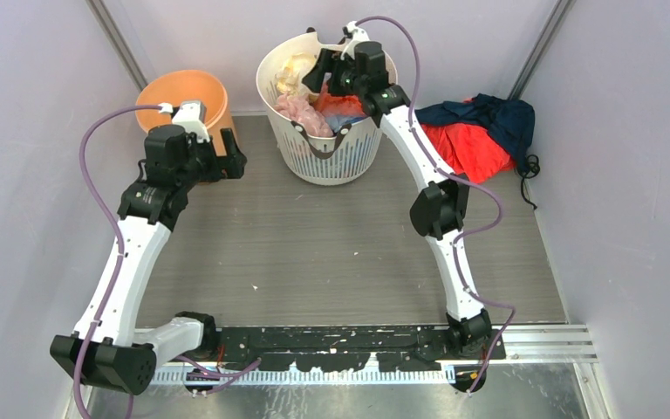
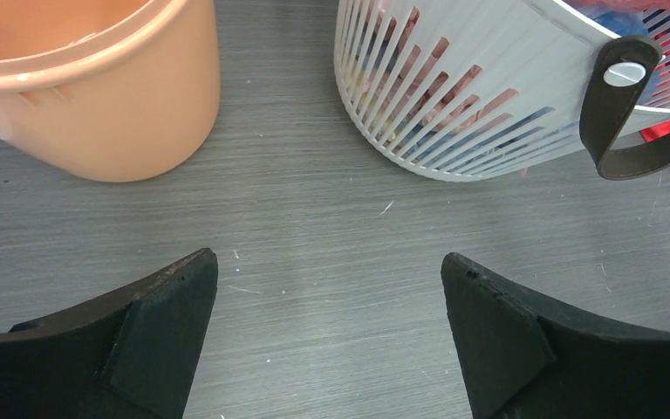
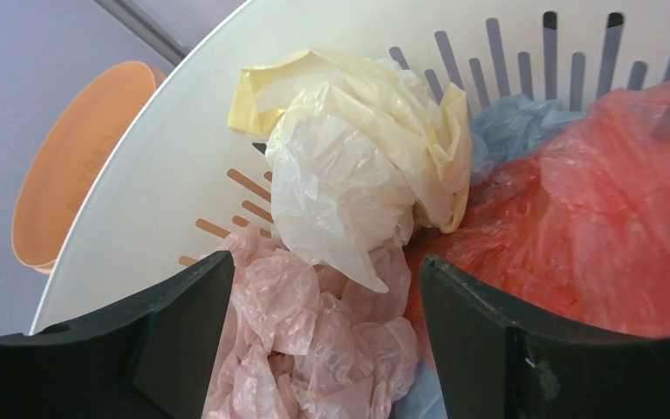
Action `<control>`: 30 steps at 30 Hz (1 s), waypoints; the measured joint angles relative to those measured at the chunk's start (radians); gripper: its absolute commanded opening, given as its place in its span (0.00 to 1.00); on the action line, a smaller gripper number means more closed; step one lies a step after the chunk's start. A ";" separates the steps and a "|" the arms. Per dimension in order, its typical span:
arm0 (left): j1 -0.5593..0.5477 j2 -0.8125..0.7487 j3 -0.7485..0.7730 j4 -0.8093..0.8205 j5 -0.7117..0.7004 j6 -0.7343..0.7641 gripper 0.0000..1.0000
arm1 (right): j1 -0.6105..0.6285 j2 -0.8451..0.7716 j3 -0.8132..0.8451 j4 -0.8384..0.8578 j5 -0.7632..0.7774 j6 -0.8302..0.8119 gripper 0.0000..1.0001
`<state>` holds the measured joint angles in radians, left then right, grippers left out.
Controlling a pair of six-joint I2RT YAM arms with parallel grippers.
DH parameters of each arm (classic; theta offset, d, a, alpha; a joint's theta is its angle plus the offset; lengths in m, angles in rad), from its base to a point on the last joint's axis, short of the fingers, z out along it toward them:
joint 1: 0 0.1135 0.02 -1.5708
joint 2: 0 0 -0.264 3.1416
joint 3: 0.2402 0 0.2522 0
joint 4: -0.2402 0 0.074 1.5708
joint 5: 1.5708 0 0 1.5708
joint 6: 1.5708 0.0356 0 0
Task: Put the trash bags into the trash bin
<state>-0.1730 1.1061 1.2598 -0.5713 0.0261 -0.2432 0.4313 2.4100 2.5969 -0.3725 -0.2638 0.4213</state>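
Observation:
The trash bags show as several crumpled film bags (image 3: pixel 358 148) lying in the white slotted basket (image 3: pixel 140 175), a pale-yellow one at its far left side (image 1: pixel 295 70). My right gripper (image 3: pixel 323 288) hangs over the basket (image 1: pixel 321 74). Its jaws stand apart, astride a pink plastic bundle (image 3: pixel 314 332) just below the yellow bag. The trash bin, an orange bucket (image 1: pixel 183 96), stands at the back left. My left gripper (image 2: pixel 330 288) is open over bare table, just right of the bin (image 2: pixel 96 96), with nothing between its fingers.
The trash bags also include a red plastic bundle (image 3: pixel 593 218) and a blue one (image 3: pixel 515 122). A red and navy cloth heap (image 1: pixel 480 131) lies to its right. Grey walls close in the table on three sides.

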 measured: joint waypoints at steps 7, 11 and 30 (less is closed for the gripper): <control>0.000 0.009 -0.004 -0.001 0.000 0.013 0.99 | 0.019 0.026 -0.003 0.019 -0.003 -0.006 0.60; 0.000 0.024 -0.017 0.002 0.001 0.016 0.99 | 0.024 0.026 -0.005 0.037 -0.010 -0.007 0.51; 0.000 0.042 -0.035 0.001 0.005 0.018 0.98 | 0.026 0.066 -0.003 0.081 0.048 -0.008 0.55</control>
<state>-0.1730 1.1477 1.2251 -0.5705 0.0307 -0.2249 0.4572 2.4756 2.5938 -0.2916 -0.2161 0.4133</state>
